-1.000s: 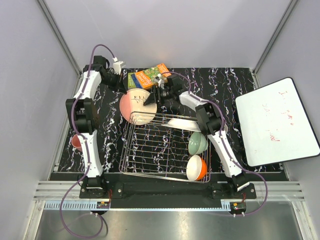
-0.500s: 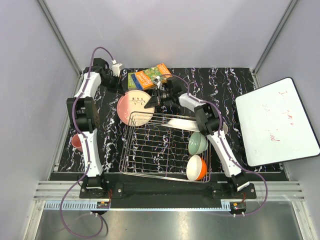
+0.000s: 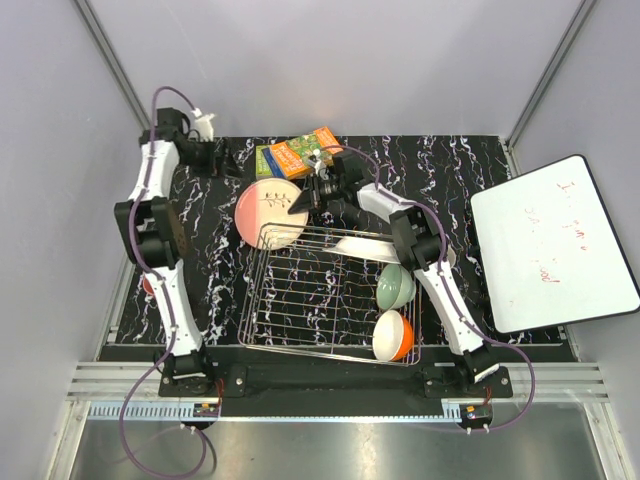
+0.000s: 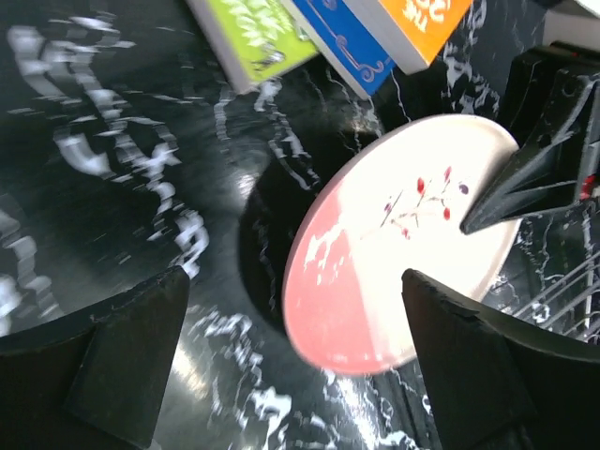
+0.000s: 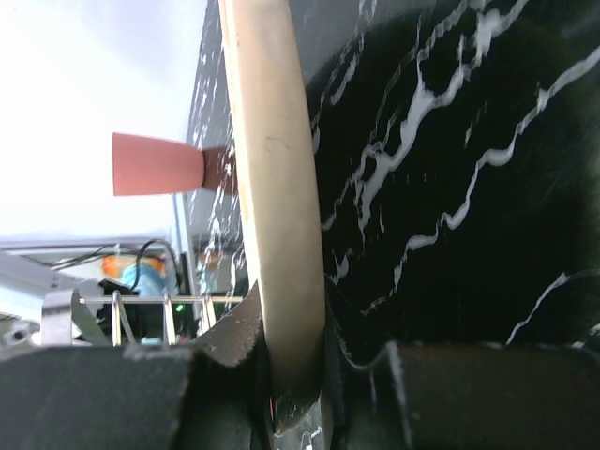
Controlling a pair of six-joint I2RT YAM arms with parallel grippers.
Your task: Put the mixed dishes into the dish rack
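The pink-and-cream plate (image 3: 268, 212) stands tilted at the far left corner of the dish rack (image 3: 300, 300), partly over the black table. My right gripper (image 3: 305, 201) is shut on its right rim; the right wrist view shows the plate (image 5: 272, 178) edge-on between the jaws of that gripper (image 5: 298, 375). My left gripper (image 3: 228, 162) is open and apart from the plate, up and to its left. From the left wrist, the plate (image 4: 394, 253) lies beyond my gripper (image 4: 295, 375). In the rack are a white plate (image 3: 365, 247), a pale green bowl (image 3: 395, 287) and an orange bowl (image 3: 393, 335).
Colourful books (image 3: 295, 155) lie just behind the plate, also seen as books (image 4: 328, 33) in the left wrist view. A whiteboard (image 3: 550, 245) leans at the right. A reddish cup (image 3: 148, 285) sits by the left wall, mostly hidden behind the left arm.
My left gripper has opened and drawn back to the left, away from the plate. The right gripper has closed on the plate's rim and holds it; the plate shifted slightly left.
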